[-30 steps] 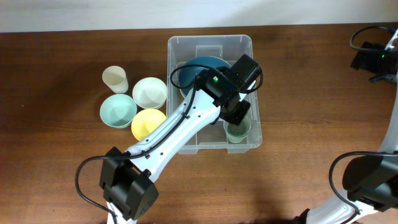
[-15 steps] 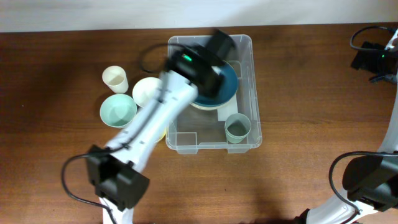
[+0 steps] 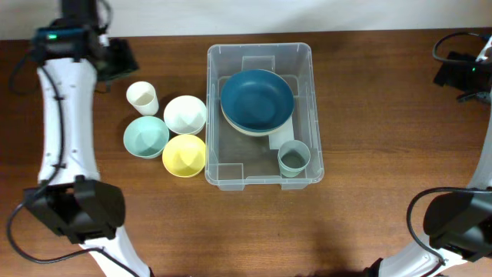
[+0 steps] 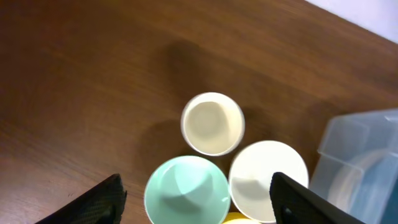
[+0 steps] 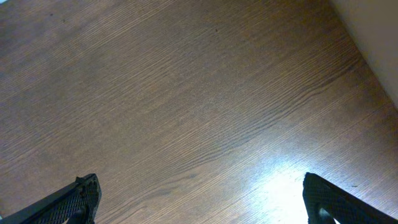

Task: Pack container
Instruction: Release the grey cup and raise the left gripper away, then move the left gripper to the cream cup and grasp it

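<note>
The clear container (image 3: 260, 49) stands mid-table. It holds a blue bowl (image 3: 257, 100) stacked on a pale bowl, and a grey-green cup (image 3: 293, 158) at its front right. Left of it stand a cream cup (image 3: 142, 98), a white bowl (image 3: 184, 114), a mint bowl (image 3: 145, 136) and a yellow bowl (image 3: 184, 154). My left gripper (image 3: 118, 58) is open and empty, above the table just beyond the cream cup. Its wrist view shows the cream cup (image 4: 212, 123), mint bowl (image 4: 186, 190), white bowl (image 4: 268, 180) and the container's corner (image 4: 364, 155). My right gripper (image 5: 199, 199) is open over bare wood.
The right arm (image 3: 460, 71) sits at the far right edge of the table, well away from the container. The wooden table (image 3: 384, 192) runs to a pale wall at the back.
My left arm has swung out of the container to the far left of the table. The grey-green cup stays in the container's front right corner.
</note>
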{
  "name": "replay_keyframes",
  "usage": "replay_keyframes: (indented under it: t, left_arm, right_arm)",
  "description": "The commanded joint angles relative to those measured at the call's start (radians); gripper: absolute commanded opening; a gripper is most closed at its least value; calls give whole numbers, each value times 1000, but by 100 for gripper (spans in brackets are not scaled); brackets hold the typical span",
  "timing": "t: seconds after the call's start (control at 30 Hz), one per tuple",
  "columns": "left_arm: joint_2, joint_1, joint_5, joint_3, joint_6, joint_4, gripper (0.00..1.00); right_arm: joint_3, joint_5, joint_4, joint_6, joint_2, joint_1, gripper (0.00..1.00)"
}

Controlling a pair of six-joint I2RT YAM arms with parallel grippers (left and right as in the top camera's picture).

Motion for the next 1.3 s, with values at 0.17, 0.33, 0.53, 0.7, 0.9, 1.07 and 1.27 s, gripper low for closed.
replay_keyframes:
  t: [0.17,0.33,0.53,0.7,0.9,1.07,1.27]
  left_arm:
    - [178,59,100,14,-15,33,75]
    - [257,72,118,14,-37,64,76]
    - [314,72,130,14,-36,79,75]
    - [339,72,130,13,-36,80,72]
    - [373,71,130,13,-37,80,68]
    - [412,71,130,13,-36,78,64]
    - [420,71,130,13,-36,83,38]
  right_arm:
    - [15,2,0,10,-15,-3,99]
    - [15,2,0,10,-15,-3,99]
    - [15,2,0,10,-15,-3,99]
    - [15,2,0,10,-15,-3,99]
    - [15,2,0,10,-15,-3,99]
    - [15,2,0,10,-15,-3,99]
    - [15,2,0,10,-15,-3,99]
